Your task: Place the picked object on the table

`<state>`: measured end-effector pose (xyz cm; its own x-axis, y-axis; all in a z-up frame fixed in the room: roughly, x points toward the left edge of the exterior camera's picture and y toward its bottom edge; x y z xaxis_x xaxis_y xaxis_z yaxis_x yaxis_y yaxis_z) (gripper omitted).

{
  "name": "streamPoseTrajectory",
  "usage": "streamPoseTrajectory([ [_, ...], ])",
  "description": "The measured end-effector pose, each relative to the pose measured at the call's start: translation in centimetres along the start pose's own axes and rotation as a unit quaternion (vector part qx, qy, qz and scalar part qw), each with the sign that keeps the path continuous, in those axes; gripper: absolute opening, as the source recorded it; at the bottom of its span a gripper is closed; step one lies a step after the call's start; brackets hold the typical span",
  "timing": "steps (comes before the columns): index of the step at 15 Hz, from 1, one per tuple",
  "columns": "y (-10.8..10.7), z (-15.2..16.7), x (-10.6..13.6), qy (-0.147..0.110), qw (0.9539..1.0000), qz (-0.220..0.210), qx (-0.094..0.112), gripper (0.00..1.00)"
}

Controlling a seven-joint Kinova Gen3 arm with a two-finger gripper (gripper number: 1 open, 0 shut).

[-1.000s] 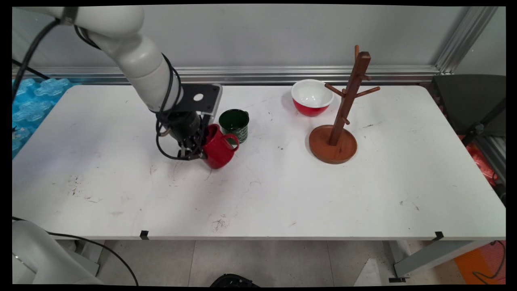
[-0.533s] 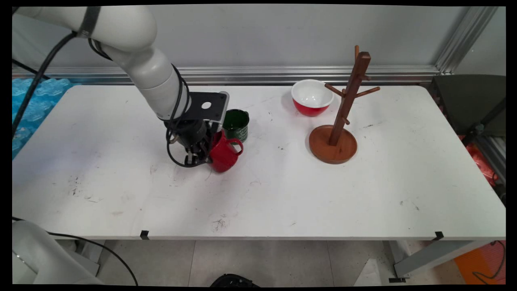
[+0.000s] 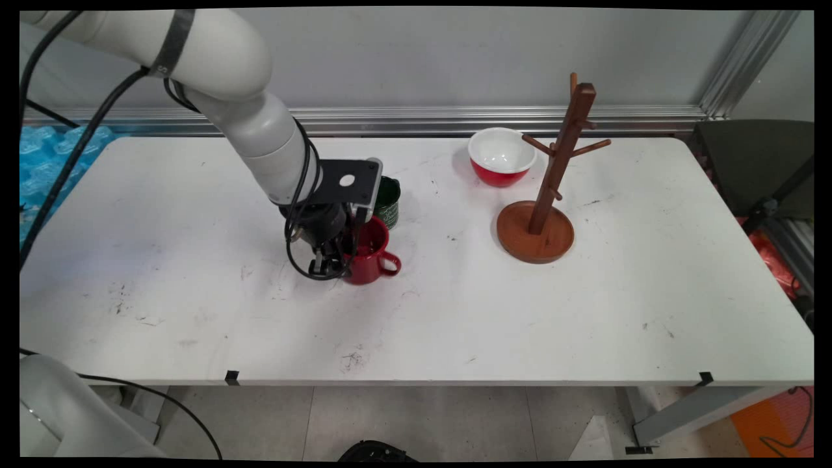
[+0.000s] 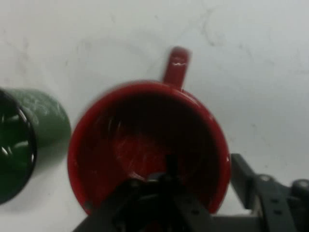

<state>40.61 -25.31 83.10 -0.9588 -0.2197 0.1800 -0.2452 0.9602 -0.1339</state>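
Red mug [image 3: 372,259] swings from tilted to upright now, left of centre on the bench [image 3: 455,312], just before the green mug [image 3: 388,201], the gripper's [image 3: 346,260] jaws clamping its rim.

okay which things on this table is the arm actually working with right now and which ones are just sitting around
In hand:
- gripper, shut on the red mug's rim
- red mug, upright, handle pointing away from the arm

Sitting around:
- green mug, just behind the red one
- red bowl
- wooden mug tree
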Motion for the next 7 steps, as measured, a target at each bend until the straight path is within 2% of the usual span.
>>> streamPoseTrajectory([
  [7,0.04,0.28,0.94,0.009,0.9999,-0.003,0.005,1.00],
])
